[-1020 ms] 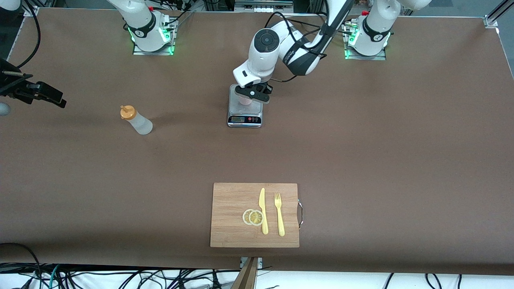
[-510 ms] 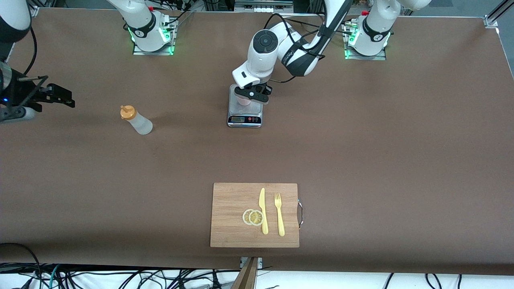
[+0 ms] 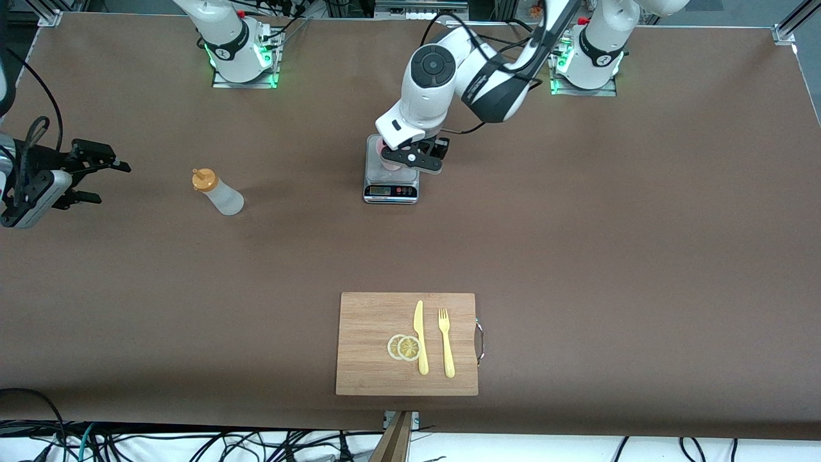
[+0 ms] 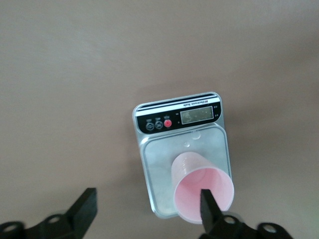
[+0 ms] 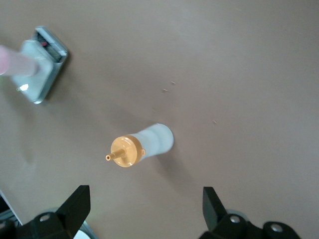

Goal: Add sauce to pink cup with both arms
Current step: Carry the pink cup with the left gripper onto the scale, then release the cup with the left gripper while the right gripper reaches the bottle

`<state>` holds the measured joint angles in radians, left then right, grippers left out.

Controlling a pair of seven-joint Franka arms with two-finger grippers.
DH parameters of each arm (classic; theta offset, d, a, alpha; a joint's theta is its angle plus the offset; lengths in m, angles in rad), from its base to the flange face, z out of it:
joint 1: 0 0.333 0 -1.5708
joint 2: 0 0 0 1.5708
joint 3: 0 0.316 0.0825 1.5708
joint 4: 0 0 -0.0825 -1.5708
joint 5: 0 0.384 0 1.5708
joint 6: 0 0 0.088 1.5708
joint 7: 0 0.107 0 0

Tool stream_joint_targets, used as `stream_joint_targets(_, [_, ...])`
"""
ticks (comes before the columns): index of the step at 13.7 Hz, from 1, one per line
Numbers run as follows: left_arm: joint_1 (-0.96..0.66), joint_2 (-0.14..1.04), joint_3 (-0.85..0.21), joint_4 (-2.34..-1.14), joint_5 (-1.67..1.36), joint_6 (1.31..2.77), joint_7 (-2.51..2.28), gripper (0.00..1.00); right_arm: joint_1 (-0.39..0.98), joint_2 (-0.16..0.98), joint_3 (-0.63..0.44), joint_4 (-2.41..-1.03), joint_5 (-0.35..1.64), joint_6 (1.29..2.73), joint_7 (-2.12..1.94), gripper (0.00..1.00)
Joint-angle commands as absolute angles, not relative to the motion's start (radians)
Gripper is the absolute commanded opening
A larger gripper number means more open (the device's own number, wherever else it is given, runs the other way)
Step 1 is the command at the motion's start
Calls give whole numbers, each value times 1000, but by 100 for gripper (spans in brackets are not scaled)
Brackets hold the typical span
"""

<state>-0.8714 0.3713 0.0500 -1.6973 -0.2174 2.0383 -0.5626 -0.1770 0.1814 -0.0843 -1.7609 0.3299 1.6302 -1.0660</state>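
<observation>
One sauce bottle [image 3: 217, 192], orange-capped, upright on the brown table [image 3: 577, 224] toward the right arm's end, untouched; the right gripper [image 3: 90, 173] hangs over that end of the table, apart from the bottle, fingers spread wide with nothing between them. One pink cup [image 3: 391, 160], upright on the grey kitchen scale [image 3: 390, 183] in the middle of the table; the left gripper [image 3: 417, 154] is directly above it, fingers released and parted, the cup free of them. The left wrist view alone shows the cup's open mouth [image 4: 203, 194], standing off-centre on the platform, and the scale's display with its row of buttons [image 4: 180, 116]. The right wrist view shows the bottle's nozzle tip [image 5: 108, 157]. Further items: one wooden cutting board [image 3: 372, 314] nearest the front camera, carrying one yellow knife [image 3: 420, 337], one yellow fork [image 3: 446, 343], two lemon slices [image 3: 403, 347].
</observation>
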Motion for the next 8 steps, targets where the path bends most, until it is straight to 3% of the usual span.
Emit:
stream_joint_targets(1, [-862, 336, 139, -1563, -233, 1838, -552, 100, -213, 207, -106, -1821, 466, 1626, -1327, 100])
stream_joint_targets(3, [-823, 269, 196, -1548, -230, 1772, -551, 100, -230, 282, -127, -1835, 537, 1623, -1600, 100])
stream_joint_targets(8, [-553, 131, 196, -1546, -229, 1654, -516, 100, -284, 452, -155, -1862, 716, 1563, -2041, 100])
